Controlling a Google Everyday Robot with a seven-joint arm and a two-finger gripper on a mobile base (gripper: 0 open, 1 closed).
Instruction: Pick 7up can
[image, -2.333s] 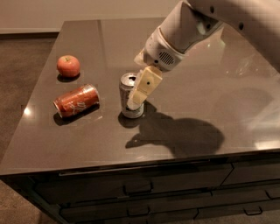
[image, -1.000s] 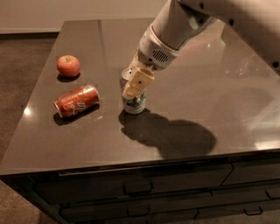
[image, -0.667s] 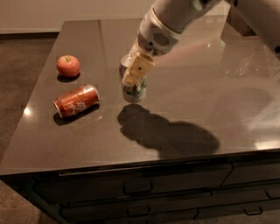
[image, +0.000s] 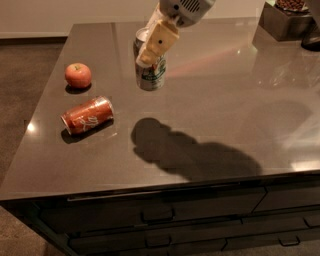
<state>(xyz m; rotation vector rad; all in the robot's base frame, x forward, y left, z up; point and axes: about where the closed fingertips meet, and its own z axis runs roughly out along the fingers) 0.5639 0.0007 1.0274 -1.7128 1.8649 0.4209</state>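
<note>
The 7up can (image: 153, 77), silver-white with green markings, hangs upright in the air above the dark table (image: 225, 105); its shadow lies apart from it on the tabletop. My gripper (image: 146, 56) comes down from the top of the view and is shut on the can. One cream-coloured finger (image: 159, 41) crosses the can's front; the other is hidden behind it.
A red-orange soda can (image: 87, 116) lies on its side at the left. A red apple (image: 78, 75) sits behind it. A dark container (image: 285, 20) stands at the back right corner. Drawers (image: 160, 216) run below the table's front edge.
The gripper closed around the 7up can on the table and has lifted it up off the surface. The red can and the apple have not moved.
</note>
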